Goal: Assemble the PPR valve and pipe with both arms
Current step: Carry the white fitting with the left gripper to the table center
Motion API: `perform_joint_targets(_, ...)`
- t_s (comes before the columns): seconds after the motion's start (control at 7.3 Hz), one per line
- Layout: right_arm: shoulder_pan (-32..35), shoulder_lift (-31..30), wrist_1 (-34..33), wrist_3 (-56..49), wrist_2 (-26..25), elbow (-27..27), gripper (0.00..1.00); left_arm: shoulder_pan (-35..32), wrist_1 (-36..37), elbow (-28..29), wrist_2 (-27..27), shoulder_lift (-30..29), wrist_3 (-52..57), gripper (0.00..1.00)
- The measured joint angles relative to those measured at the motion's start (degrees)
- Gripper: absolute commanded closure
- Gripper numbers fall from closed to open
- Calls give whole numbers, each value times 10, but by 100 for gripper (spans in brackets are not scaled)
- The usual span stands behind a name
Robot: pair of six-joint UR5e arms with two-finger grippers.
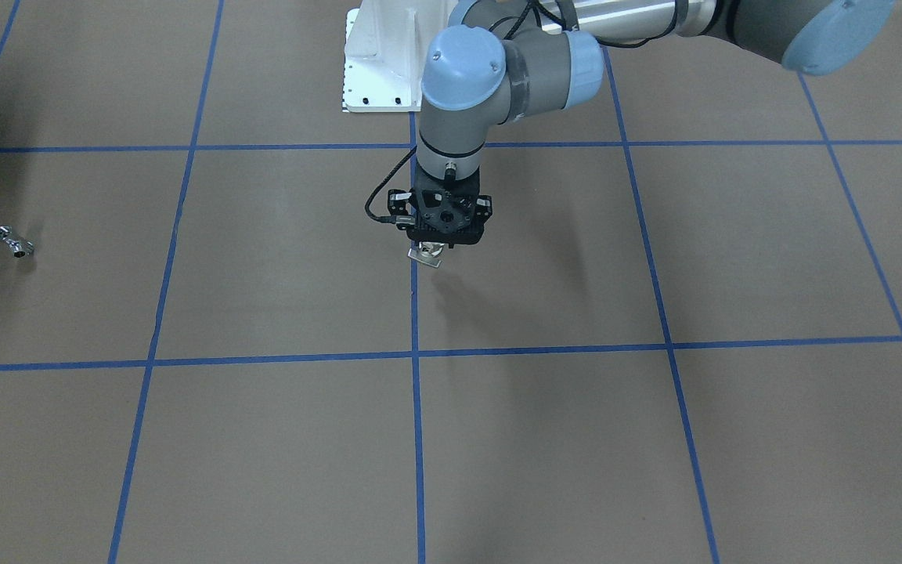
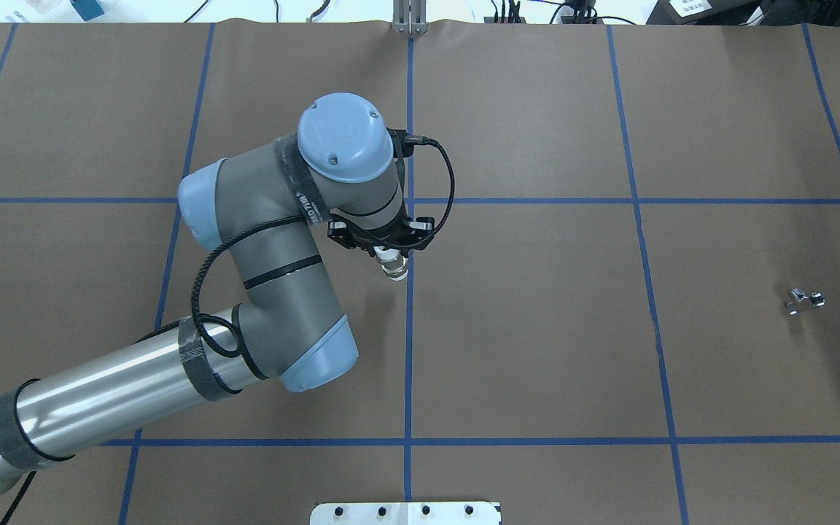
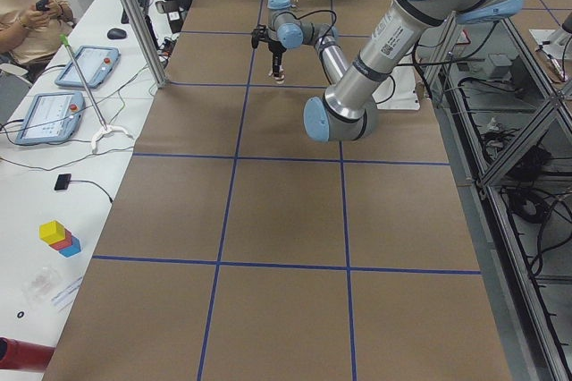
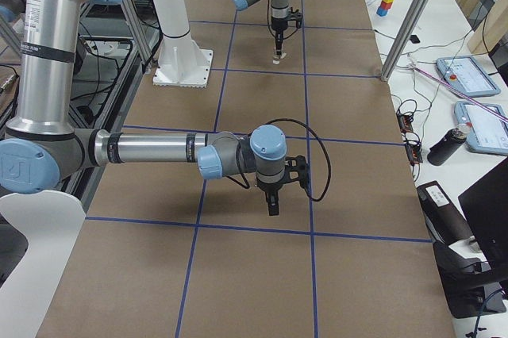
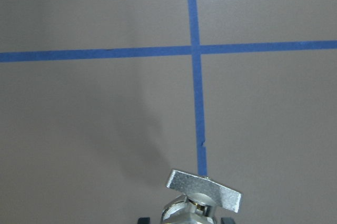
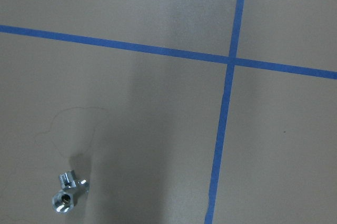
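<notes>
My left gripper (image 1: 429,249) is shut on the PPR valve (image 1: 427,255) near the table's middle, by a blue tape line, a little above the brown surface. The overhead view shows the valve's white collar (image 2: 394,267) below the gripper (image 2: 391,257). The left wrist view shows its flat pale handle tab (image 5: 204,187). The chrome pipe (image 2: 803,300) lies alone on the table far to my right; it also shows in the front view (image 1: 14,243) and the right wrist view (image 6: 67,193). My right gripper (image 4: 272,205) shows in the exterior right view and at the top edge of the left view, above the table. I cannot tell if it is open.
The white bolted pedestal (image 1: 379,63) stands at the robot's side of the table. Blue tape lines (image 2: 409,350) grid the brown surface. A side bench with tablets (image 3: 54,113) and an aluminium post (image 3: 134,14) runs along the far edge.
</notes>
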Motion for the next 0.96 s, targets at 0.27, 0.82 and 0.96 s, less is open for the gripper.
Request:
perform_joint_targets(0.27,0,0,0,0,0,0,0,13,0,29,21,-15,-9,88)
perform_joint_targets(0.82,0,0,0,0,0,0,0,32,0,37,39,-17,-14,26)
perform_joint_targets(0.96,0,0,0,0,0,0,0,34,0,38,44,-17,-14,14)
